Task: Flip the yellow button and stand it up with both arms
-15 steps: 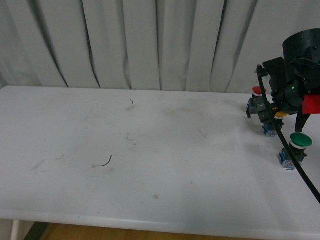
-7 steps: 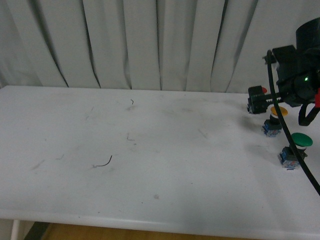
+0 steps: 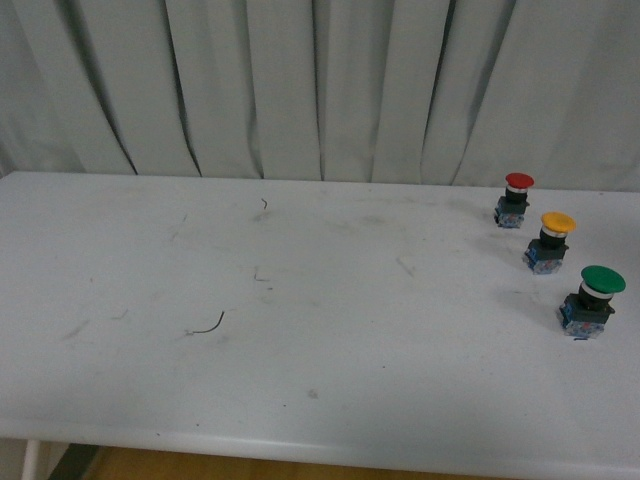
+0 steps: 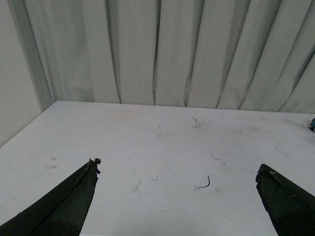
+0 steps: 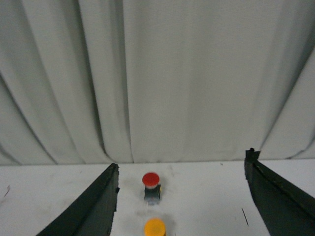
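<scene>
With the right arm now gone from the front view, the yellow button (image 3: 557, 222) is standing upright at right; the left gripper (image 4: 179, 196) and right gripper (image 5: 182, 196) are both gaping empty.

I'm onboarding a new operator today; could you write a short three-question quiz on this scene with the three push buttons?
1. True or false: the yellow button stands upright, cap on top.
2. Which button is nearest the curtain? A) red button B) green button C) yellow
3. In the right wrist view, are the right gripper jaws open or shut?

Key: 1 true; 2 A; 3 open, empty, with the red and yellow caps seen between them.
</scene>
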Controlling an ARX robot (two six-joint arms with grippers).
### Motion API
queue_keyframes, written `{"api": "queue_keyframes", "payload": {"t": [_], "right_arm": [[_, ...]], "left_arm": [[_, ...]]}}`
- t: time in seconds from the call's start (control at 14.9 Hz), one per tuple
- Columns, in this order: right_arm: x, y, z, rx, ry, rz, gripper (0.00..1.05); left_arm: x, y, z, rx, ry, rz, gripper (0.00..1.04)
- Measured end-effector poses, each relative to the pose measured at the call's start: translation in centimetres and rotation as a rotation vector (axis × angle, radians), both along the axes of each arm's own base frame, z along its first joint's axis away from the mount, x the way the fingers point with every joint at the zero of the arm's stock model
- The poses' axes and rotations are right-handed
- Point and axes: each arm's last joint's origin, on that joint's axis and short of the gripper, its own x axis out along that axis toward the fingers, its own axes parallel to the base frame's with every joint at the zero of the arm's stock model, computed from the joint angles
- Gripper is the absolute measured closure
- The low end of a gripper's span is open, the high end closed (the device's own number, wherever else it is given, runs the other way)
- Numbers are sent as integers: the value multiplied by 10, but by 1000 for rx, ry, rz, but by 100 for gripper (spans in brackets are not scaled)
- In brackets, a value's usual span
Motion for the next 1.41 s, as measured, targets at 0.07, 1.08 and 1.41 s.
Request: {"api": "queue_keyframes", "payload": {"t": [0.07, 1.08, 1.41], "right_arm": [[-51, 1, 5, -6, -21, -1, 32], [-218, 29, -90, -14, -54, 9, 103], [-223, 29, -95, -14, -89, 8, 103]], "left_arm": [[0, 0, 0, 0, 0, 0, 7], [0, 0, 0, 0, 0, 0, 7], [0, 0, 0, 0, 0, 0, 7]]}}
